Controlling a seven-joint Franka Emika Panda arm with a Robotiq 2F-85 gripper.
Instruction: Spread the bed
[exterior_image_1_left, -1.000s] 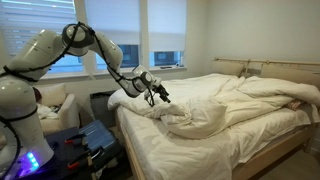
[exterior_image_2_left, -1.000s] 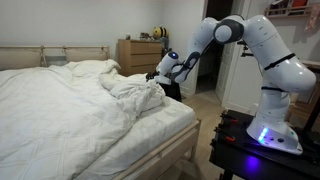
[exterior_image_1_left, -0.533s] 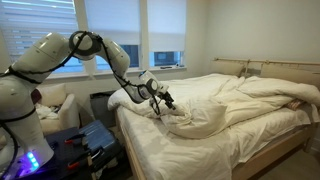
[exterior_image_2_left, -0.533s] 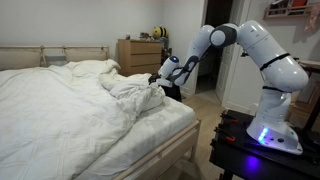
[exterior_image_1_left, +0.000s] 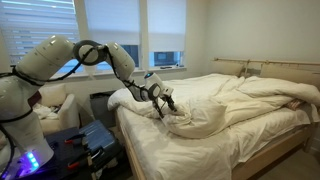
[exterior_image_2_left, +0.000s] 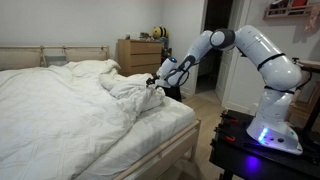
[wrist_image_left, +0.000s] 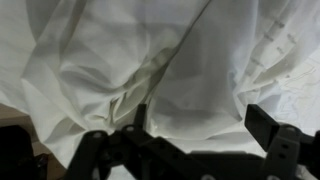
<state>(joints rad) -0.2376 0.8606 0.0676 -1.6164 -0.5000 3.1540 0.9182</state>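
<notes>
Bedroom, window with white blinds (exterior_image_1_left: 110, 20) upper left. In an exterior view: large pale-wood bed with white sheets (exterior_image_1_left: 190, 155) fills centre and right; bulky white duvet (exterior_image_1_left: 255, 95) bunched on top; black robot gripper (exterior_image_1_left: 165, 102) at duvet's crumpled edge, mid-frame. In an exterior view: bed (exterior_image_2_left: 150, 140) lower left, wooden dresser (exterior_image_2_left: 140, 55) behind at top centre, gripper (exterior_image_2_left: 157, 84) against duvet bunch, centre. Wrist view: wrinkled duvet (wrist_image_left: 150, 60) fills frame; gripper (wrist_image_left: 200, 125) along bottom, jaws spread wide over fabric.
</notes>
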